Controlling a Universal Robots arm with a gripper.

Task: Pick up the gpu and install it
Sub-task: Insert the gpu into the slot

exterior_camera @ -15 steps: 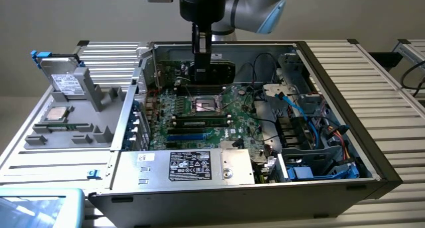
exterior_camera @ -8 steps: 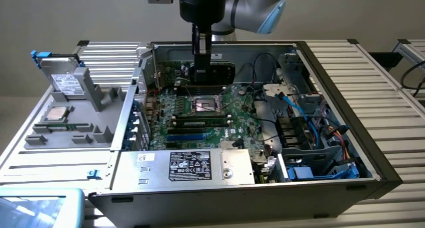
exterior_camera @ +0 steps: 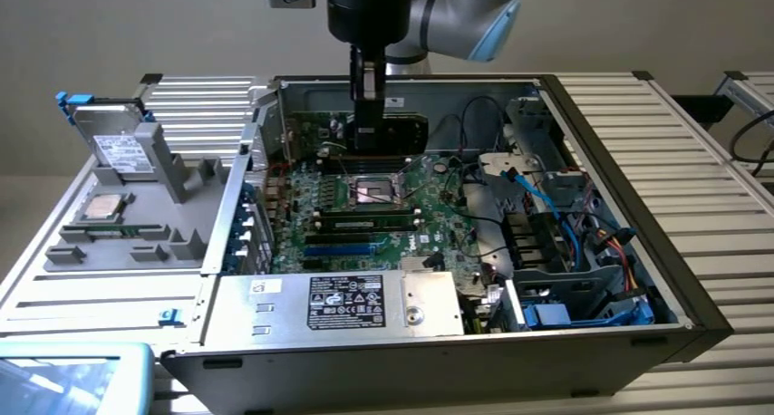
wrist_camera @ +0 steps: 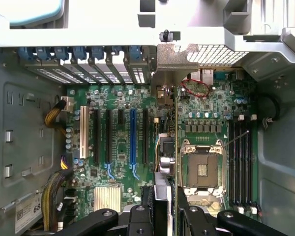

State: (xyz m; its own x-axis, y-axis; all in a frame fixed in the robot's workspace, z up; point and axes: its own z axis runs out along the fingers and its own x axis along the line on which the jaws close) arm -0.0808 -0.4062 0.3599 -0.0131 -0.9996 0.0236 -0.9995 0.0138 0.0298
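Gripper: my gripper (exterior_camera: 365,116) is closed on the gpu (exterior_camera: 405,132), with a jaw on each flat side.
Gpu: it hangs over the board (wrist_camera: 120,147), inside the computer case (exterior_camera: 635,207) (edge-on in the wrist view).
Done: picked up.
Left: I think it is not in a slot yet; the long blue slot (wrist_camera: 132,137) looks bare.
Case: holds the board, wires (exterior_camera: 604,243) and one memory stick (exterior_camera: 369,223).
Grey tray (exterior_camera: 115,252): holds a drive (exterior_camera: 121,148) and a chip (exterior_camera: 103,207).
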